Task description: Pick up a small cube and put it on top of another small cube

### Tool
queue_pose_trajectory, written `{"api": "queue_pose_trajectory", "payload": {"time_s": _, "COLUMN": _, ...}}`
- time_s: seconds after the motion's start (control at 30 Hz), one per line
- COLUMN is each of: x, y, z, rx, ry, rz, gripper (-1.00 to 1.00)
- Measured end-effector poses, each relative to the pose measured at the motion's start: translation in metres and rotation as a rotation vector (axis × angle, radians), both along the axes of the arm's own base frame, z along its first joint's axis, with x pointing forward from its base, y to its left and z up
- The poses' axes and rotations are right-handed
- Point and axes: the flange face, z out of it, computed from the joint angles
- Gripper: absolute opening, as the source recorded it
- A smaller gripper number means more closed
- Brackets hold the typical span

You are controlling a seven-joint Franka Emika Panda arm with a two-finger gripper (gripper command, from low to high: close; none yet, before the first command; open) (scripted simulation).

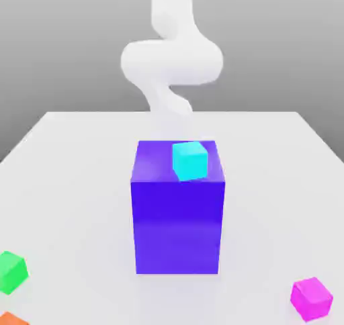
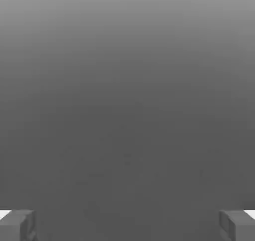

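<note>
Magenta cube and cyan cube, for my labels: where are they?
Magenta cube [image 1: 311, 299], exterior view: middle of its visible faces.
Cyan cube [image 1: 190, 161], exterior view: middle of its visible faces.

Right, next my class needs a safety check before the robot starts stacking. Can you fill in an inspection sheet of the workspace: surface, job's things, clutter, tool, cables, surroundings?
Surface: pale, smooth tabletop.
Job's things: small cubes in cyan, green, orange and magenta; the cyan one rests on the large block, the others on the tabletop. Green and orange are cut off by the picture's edge. Which two are meant is not stated.
Clutter: one large blue-violet block, upright, in the middle of the exterior view.
Tool: tool open, nothing between its fingers.
Cables: nothing seen.
Surroundings: white arm beyond the block, plain grey backdrop.
</note>
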Motion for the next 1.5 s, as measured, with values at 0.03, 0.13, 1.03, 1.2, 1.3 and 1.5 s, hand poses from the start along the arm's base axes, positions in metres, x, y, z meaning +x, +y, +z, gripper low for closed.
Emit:
{"api": "queue_pose_trajectory", "payload": {"time_s": 0.03, "x": 0.013, "y": 0.008, "z": -0.014, "rx": -0.007, "ry": 0.027, "rz": 0.005, "gripper": 0.0}}
{"api": "queue_pose_trajectory", "payload": {"time_s": 0.13, "x": 0.048, "y": 0.03, "z": -0.057, "rx": -0.026, "ry": 0.105, "rz": 0.023, "gripper": 0.0}}
{"api": "queue_pose_trajectory", "payload": {"time_s": 1.03, "x": 0.081, "y": 0.229, "z": -0.51, "rx": -0.099, "ry": 0.726, "rz": 0.274, "gripper": 0.0}}
{"api": "queue_pose_trajectory", "payload": {"time_s": 1.2, "x": 0.079, "y": 0.23, "z": -0.548, "rx": -0.1, "ry": 0.73, "rz": 0.276, "gripper": -1.0}}
{"api": "queue_pose_trajectory", "payload": {"time_s": 1.3, "x": 0.079, "y": 0.23, "z": -0.548, "rx": -0.099, "ry": 0.729, "rz": 0.276, "gripper": -1.0}}
{"api": "queue_pose_trajectory", "payload": {"time_s": 1.5, "x": 0.08, "y": 0.23, "z": -0.5, "rx": -0.099, "ry": 0.73, "rz": 0.275, "gripper": -1.0}}
